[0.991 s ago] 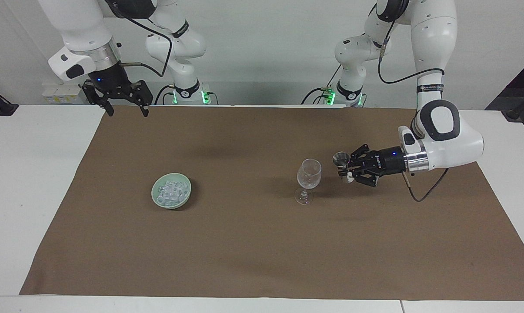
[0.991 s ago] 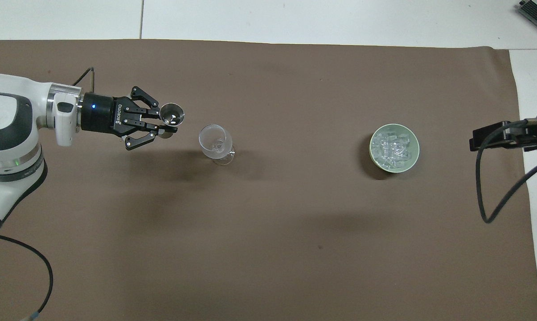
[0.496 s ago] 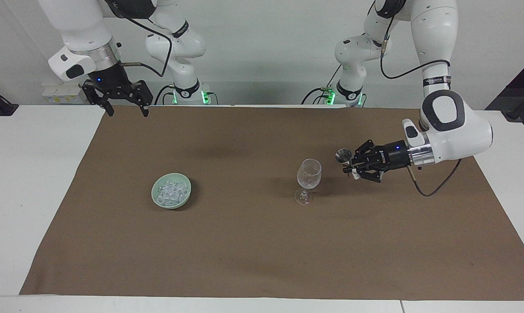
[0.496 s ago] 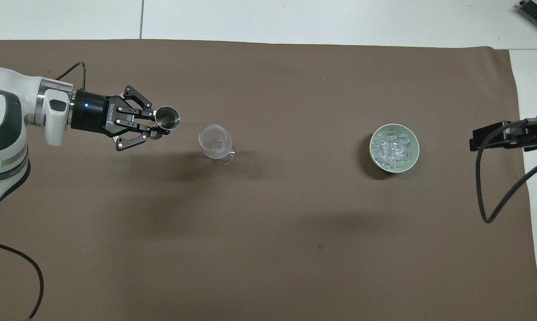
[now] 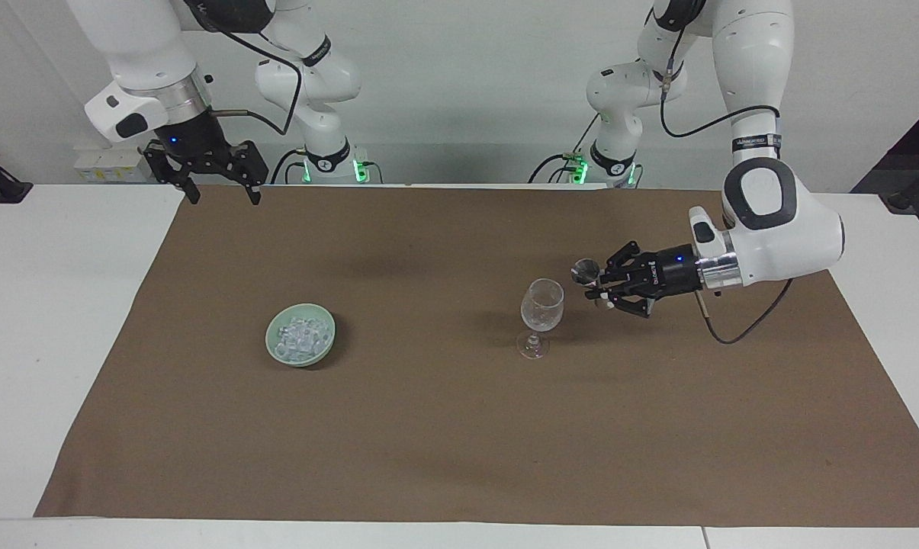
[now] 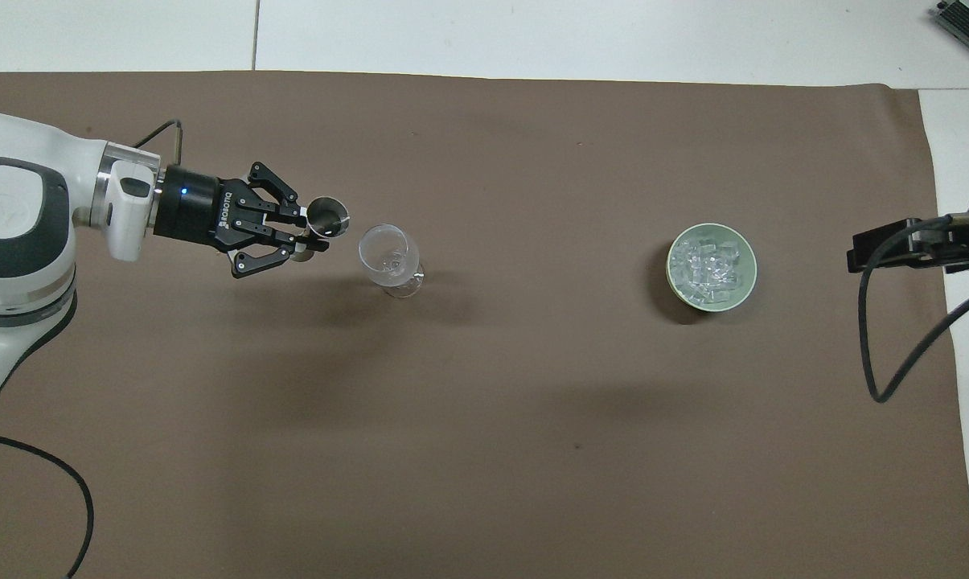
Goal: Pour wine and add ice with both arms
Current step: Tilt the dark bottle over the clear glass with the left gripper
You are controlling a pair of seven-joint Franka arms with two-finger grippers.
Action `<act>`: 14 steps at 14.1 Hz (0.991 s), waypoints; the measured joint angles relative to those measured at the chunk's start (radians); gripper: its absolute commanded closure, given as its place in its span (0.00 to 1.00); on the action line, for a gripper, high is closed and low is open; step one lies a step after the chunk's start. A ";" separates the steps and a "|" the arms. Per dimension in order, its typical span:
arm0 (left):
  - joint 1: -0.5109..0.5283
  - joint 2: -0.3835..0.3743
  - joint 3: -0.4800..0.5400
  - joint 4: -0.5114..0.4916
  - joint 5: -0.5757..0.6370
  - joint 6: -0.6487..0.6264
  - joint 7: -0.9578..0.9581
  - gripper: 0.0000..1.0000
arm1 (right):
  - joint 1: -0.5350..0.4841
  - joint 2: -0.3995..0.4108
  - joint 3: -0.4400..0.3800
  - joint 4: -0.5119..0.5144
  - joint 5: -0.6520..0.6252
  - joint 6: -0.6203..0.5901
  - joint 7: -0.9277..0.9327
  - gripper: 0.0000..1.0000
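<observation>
Ice (image 5: 300, 336) heaped in a green bowl (image 5: 323, 317) on the brown mat (image 5: 428, 427), toward the right arm's end of the tabletop. Left gripper (image 5: 598, 285) up in the air just beside the wine glass (image 5: 541, 306), jaws clamped on a small metal cup (image 5: 584, 270) held mouth up. Right gripper (image 5: 216, 196) waits over the mat's right end, jaws wide.

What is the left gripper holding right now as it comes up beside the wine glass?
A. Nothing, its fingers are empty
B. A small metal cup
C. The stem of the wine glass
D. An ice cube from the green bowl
B. The left gripper is shut on a small metal cup held in the air just beside the wine glass, not touching the glass.
</observation>
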 measured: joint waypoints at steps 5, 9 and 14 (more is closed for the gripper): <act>-0.031 -0.029 0.000 0.002 0.088 0.050 -0.040 1.00 | 0.000 0.000 0.000 0.000 0.000 0.000 0.000 0.00; -0.057 -0.041 0.000 0.002 0.129 0.091 -0.055 1.00 | 0.000 0.000 0.000 0.000 0.000 0.000 0.000 0.00; -0.067 -0.052 0.000 0.005 0.215 0.103 -0.095 1.00 | 0.000 0.000 0.000 0.000 0.000 0.000 0.000 0.00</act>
